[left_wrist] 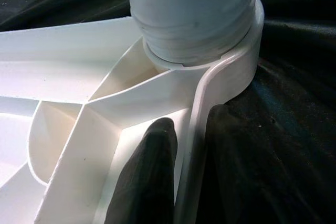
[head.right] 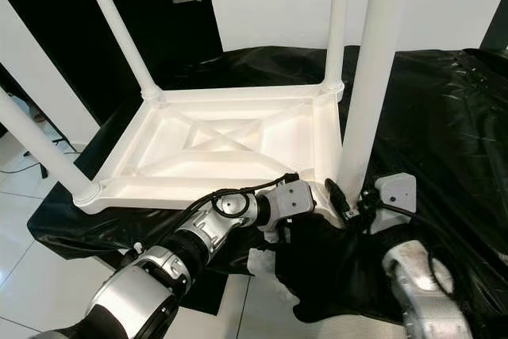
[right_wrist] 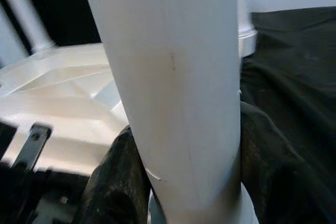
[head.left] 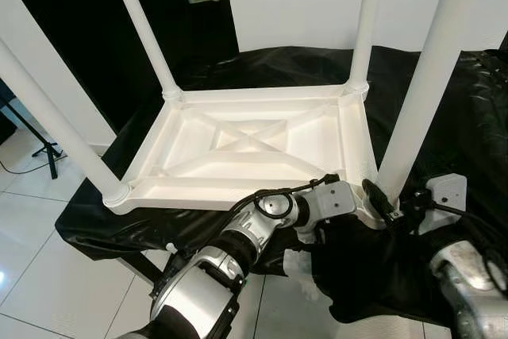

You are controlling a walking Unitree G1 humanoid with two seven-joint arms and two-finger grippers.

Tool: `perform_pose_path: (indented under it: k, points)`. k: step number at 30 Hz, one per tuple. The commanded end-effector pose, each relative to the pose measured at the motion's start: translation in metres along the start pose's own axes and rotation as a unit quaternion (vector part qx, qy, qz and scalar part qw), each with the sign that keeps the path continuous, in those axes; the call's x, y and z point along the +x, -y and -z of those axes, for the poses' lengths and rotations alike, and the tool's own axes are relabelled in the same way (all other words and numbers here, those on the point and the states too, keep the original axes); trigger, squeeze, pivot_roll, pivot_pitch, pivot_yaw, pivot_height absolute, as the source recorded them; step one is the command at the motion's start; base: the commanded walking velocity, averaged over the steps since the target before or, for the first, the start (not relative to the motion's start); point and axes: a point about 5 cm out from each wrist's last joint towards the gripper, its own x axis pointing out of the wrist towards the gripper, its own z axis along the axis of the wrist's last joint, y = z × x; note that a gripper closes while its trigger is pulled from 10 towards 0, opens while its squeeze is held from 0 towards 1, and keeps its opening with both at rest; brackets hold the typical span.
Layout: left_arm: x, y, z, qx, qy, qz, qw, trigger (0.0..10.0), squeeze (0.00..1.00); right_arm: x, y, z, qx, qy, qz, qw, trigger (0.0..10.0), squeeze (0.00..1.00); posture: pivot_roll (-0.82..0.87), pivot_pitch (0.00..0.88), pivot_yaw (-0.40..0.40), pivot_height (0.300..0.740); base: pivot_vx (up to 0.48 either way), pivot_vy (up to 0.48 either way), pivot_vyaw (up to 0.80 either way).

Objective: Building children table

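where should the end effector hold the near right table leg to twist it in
Low on the near right leg, just above its corner socket, coming from the robot's side with one finger on each side. The shaft is a smooth upright round post, and the right end effector already straddles it there.

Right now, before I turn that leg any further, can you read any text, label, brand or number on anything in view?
None: no readable text in any view.
White plastic tabletop, lying upside down: plain ribbed underside, no lettering.
White round leg held by the right end effector: only faint scuffs, no print.
Left end effector at the tabletop rim: no marking.
Black sheet underneath: unmarked.
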Motion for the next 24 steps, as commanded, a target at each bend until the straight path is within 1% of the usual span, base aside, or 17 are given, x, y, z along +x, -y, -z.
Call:
perform_pose_path:
  k: [1,2,4,5,7,8,9,10,14,15,16,17,19,20,22,23,24]
  points:
    - [0.004,0.027,0.042,-0.036,-0.104,-0.036,0.993,10.0,0.00,-0.002,0.000,0.015,0.005,-0.028,0.046,0.999,0.0,0.00,0.00,0.000,0.132,0.740,0.000,0.000,0.00]
    - [0.005,0.026,0.040,-0.036,-0.103,-0.036,0.993,10.0,0.00,-0.002,0.006,0.011,-0.021,0.002,0.093,0.995,0.0,0.00,0.00,0.000,0.135,0.740,0.000,0.000,0.00]
    - [0.005,0.026,0.040,-0.036,-0.102,-0.034,0.994,10.0,0.00,-0.006,0.021,0.012,-0.038,0.026,0.186,0.981,0.0,0.00,-0.01,0.000,0.140,0.740,0.000,0.000,0.00]
    - [0.005,0.027,0.040,-0.033,-0.104,-0.032,0.994,10.0,0.00,-0.007,0.024,0.014,-0.032,0.026,0.210,0.977,0.0,0.00,-0.01,0.000,0.140,0.740,0.000,0.000,0.00]
    - [0.005,0.027,0.040,-0.033,-0.104,-0.032,0.994,10.0,0.00,-0.007,0.024,0.014,-0.032,0.026,0.210,0.977,0.0,0.00,-0.01,0.000,0.140,0.740,0.000,0.000,0.00]
    - [0.005,0.027,0.041,-0.032,-0.104,-0.032,0.994,10.0,0.00,-0.007,0.026,0.014,-0.030,0.026,0.222,0.974,4.0,0.00,-0.01,0.000,0.140,0.740,0.000,0.000,0.00]
    - [0.005,0.027,0.041,-0.032,-0.104,-0.032,0.994,10.0,0.00,-0.007,0.026,0.014,-0.030,0.026,0.222,0.974,4.0,0.00,-0.01,0.000,0.140,0.740,0.000,0.000,0.00]
    - [0.005,0.026,0.041,-0.032,-0.104,-0.034,0.993,10.0,0.00,-0.005,0.024,0.012,-0.033,0.026,0.222,0.974,10.0,0.00,-0.01,0.000,0.141,0.740,0.000,0.000,0.00]
    - [0.005,0.025,0.040,-0.033,-0.104,-0.035,0.993,10.0,0.00,-0.004,0.022,0.011,-0.033,0.023,0.215,0.976,10.0,0.00,-0.01,0.000,0.139,0.740,0.000,0.000,0.00]
    - [0.005,0.025,0.040,-0.034,-0.103,-0.036,0.993,10.0,0.00,-0.002,0.021,0.010,-0.037,0.021,0.205,0.978,10.0,0.89,-0.01,0.000,0.136,0.740,0.000,0.000,0.00]
    - [0.005,0.025,0.040,-0.034,-0.103,-0.036,0.993,10.0,0.00,-0.002,0.021,0.010,-0.037,0.021,0.205,0.978,10.0,0.89,-0.01,0.000,0.136,0.740,0.000,0.000,0.00]
    - [0.006,0.025,0.039,-0.035,-0.102,-0.036,0.994,10.0,0.00,0.003,0.021,0.007,-0.037,0.024,0.175,0.984,10.0,1.00,-0.01,0.000,0.134,0.740,0.000,0.000,0.00]
    - [0.006,0.026,0.039,-0.035,-0.102,-0.036,0.994,10.0,0.00,0.007,0.021,0.004,-0.041,0.029,0.147,0.988,10.0,1.00,-0.01,0.000,0.134,0.740,0.000,0.000,0.00]
    - [0.006,0.027,0.039,-0.036,-0.101,-0.035,0.994,10.0,0.00,0.011,0.022,-0.002,-0.060,0.039,0.114,0.991,10.0,0.00,-0.01,0.000,0.133,0.740,0.000,0.000,0.00]
    - [0.007,0.028,0.038,-0.037,-0.101,-0.034,0.994,10.0,0.00,0.018,0.026,-0.013,-0.086,0.056,0.038,0.994,10.0,0.00,-0.02,0.000,0.129,0.740,0.000,0.000,0.00]
    - [0.007,0.028,0.038,-0.037,-0.101,-0.034,0.994,10.0,0.00,0.018,0.026,-0.013,-0.086,0.056,0.038,0.994,10.0,0.00,-0.02,0.000,0.129,0.740,0.000,0.000,0.00]
    - [0.007,0.028,0.038,-0.037,-0.101,-0.035,0.994,10.0,0.00,0.020,0.027,-0.015,-0.091,0.056,0.004,0.994,10.0,0.00,-0.02,0.000,0.129,0.740,0.000,0.000,0.00]
